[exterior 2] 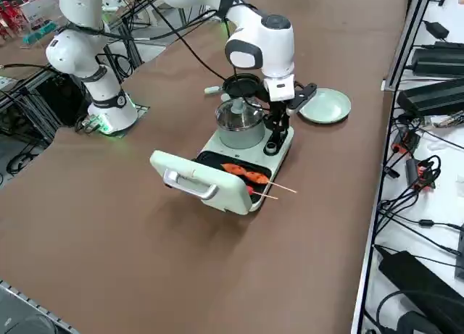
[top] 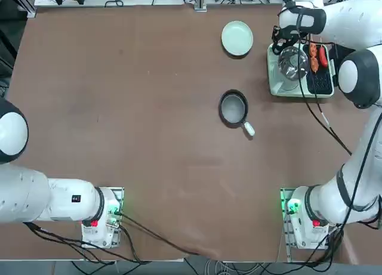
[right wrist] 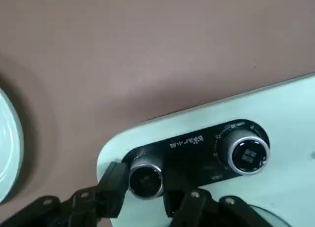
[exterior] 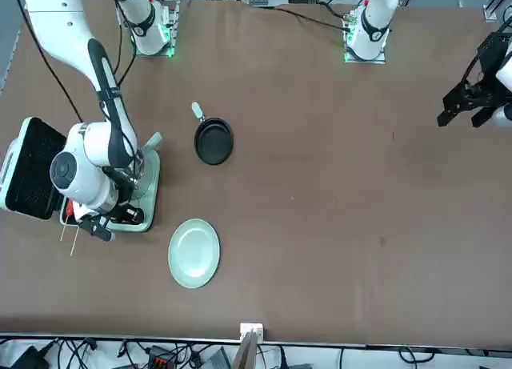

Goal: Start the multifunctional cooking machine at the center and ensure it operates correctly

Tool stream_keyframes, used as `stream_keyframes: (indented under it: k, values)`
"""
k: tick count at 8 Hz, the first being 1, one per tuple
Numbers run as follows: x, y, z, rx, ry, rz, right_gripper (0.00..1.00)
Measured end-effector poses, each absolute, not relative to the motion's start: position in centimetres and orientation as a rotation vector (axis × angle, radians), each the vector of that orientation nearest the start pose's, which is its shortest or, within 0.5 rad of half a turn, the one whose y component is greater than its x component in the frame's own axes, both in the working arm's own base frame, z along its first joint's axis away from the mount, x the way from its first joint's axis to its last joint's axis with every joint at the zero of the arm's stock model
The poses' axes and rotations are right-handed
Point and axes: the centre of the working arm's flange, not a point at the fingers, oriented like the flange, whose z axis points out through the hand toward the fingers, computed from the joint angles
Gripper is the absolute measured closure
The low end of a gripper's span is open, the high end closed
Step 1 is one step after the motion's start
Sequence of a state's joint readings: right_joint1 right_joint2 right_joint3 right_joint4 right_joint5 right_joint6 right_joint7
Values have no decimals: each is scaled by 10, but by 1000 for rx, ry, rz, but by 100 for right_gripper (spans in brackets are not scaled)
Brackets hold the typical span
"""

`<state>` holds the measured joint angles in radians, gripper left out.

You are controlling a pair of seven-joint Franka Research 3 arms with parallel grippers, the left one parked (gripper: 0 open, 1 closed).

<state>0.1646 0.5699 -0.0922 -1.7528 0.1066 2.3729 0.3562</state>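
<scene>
Cooking machine [exterior 2: 279,156] sits toward the table's [top: 155,138] far right corner, its black control panel [right wrist: 194,145] on the side facing the table's far edge. The black-lined lid [exterior 2: 230,191] stands open, tilted outward on the side toward the table's right edge. On the machine, the steel pot [exterior 2: 240,128] with a clear cover [exterior 2: 239,113] occupies the side toward the table's left edge; beside it, the black grill plate [top: 320,81] carries two orange pieces [top: 314,57] and a red piece [top: 323,56]. Thin sticks [exterior 2: 283,186] project past the machine's far side. Right gripper [right wrist: 145,186] is at the control panel, closed on the knob [right wrist: 146,181] nearer the pale green plate [right wrist: 7,145], one finger against either side. The second knob [right wrist: 249,155], near the panel's other end, is apart from the fingers. Plate rests near the table's far edge, left of the machine and well apart from it. Small black frying pan [top: 233,109] lies nearer the robot than the plate, its white handle [top: 249,129] pointing toward the table's near right corner.
</scene>
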Motion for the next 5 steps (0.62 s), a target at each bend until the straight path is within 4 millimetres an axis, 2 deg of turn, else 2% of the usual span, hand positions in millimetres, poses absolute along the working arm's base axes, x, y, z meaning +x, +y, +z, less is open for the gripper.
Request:
stream_keyframes:
  k: [2, 5]
  values:
    - [668, 56, 252, -3069, 489, -64, 58]
    - [672, 57, 253, -3101, 283, -32, 58]
